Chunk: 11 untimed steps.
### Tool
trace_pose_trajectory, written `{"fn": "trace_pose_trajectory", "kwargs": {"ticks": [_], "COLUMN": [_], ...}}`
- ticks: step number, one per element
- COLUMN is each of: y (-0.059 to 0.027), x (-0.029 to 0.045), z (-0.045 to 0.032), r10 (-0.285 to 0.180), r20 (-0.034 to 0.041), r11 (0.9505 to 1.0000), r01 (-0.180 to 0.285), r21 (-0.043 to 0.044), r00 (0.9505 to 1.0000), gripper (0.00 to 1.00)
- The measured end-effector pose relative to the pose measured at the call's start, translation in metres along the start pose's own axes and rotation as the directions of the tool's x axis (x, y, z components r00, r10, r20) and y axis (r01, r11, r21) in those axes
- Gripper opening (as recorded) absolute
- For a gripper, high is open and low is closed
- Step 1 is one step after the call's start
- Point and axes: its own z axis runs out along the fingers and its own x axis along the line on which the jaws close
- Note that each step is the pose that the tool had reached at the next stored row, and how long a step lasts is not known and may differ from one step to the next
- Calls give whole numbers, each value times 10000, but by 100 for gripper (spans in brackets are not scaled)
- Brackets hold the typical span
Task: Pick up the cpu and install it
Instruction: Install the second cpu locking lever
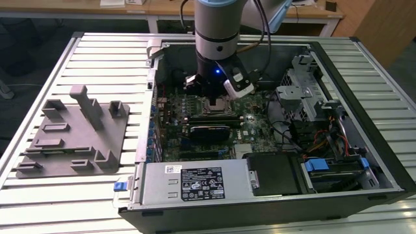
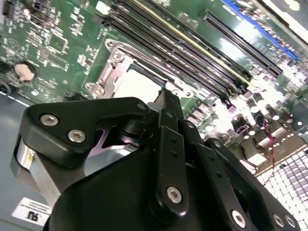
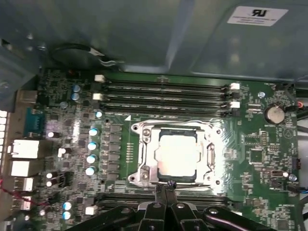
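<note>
The cpu (image 3: 178,154) is a pale silvery square lying flat inside the metal socket frame (image 3: 142,161) of the green motherboard (image 3: 260,154). It also shows as a bright square (image 2: 137,86) in the second wrist view, just past the black fingers (image 2: 166,103). My gripper (image 3: 166,186) hangs just off one edge of the socket, its two thin fingertips pressed together with nothing between them. In the exterior view the gripper (image 1: 215,100) stands inside the open computer case, right above the socket (image 1: 217,107).
Memory slots (image 3: 163,94) run along the socket's far side. A grey fixture tray (image 1: 71,141) with upright posts sits on the slatted table at the exterior view's left. The case walls (image 1: 338,73), drive cage (image 1: 302,92) and power supply (image 1: 195,183) surround the board.
</note>
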Motion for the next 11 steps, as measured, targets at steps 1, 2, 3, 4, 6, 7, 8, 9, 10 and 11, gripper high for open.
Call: {"fn": "trace_pose_trajectory", "kwargs": {"ticks": [1,2,3,4,6,7,8,9,10,11], "y": [8,18,28,38,60,73,85,97,110,116], "x": [-17,-35,-52,-68,-100,-116,-130,-144,-163,-178], "z": [2,5,7,8,12,15,17,19,22,24], "r10": [0,-1,-2,-3,-4,-5,-5,-5,-6,-7], "r20": [-1,-2,-3,-5,-7,-8,-9,-9,-10,-9], "r11": [10000,10000,10000,10000,9999,9999,9999,9999,9999,9998], "r01": [0,1,2,3,4,5,5,6,6,7], "r21": [17,35,57,76,107,121,134,147,165,174], "r00": [10000,10000,10000,10000,10000,10000,10000,10000,10000,10000], "gripper": [11,11,11,11,11,11,11,11,11,11]}}
